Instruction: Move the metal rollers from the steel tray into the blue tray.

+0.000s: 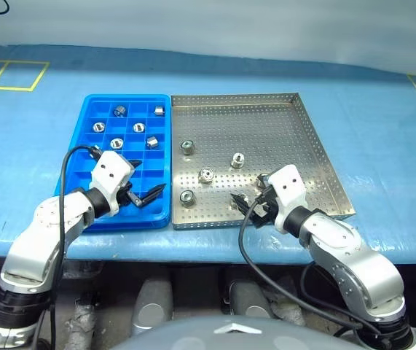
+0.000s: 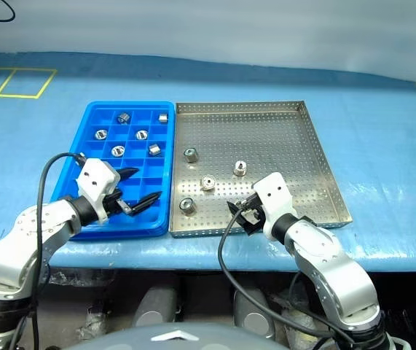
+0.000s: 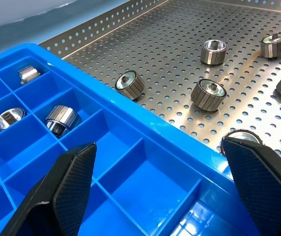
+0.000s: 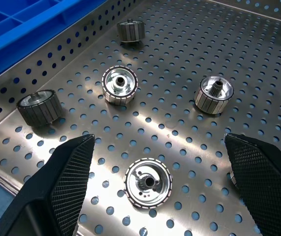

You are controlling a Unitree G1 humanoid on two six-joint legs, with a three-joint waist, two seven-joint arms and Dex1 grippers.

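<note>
Metal rollers [image 4: 147, 183] under open right tool [image 1: 252, 209]

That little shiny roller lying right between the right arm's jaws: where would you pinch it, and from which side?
Probably from above, pinching across the ribbed round wall. The roller lies flat on the steel tray, hole facing up, so its curved sides are exposed. The right gripper is open with a finger on either side, and no neighbouring roller crowds it.

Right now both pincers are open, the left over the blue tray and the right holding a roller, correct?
Not quite: the right pincer holds nothing. In the right wrist view it stands open over the steel tray, a roller lying loose between its fingers.
</note>
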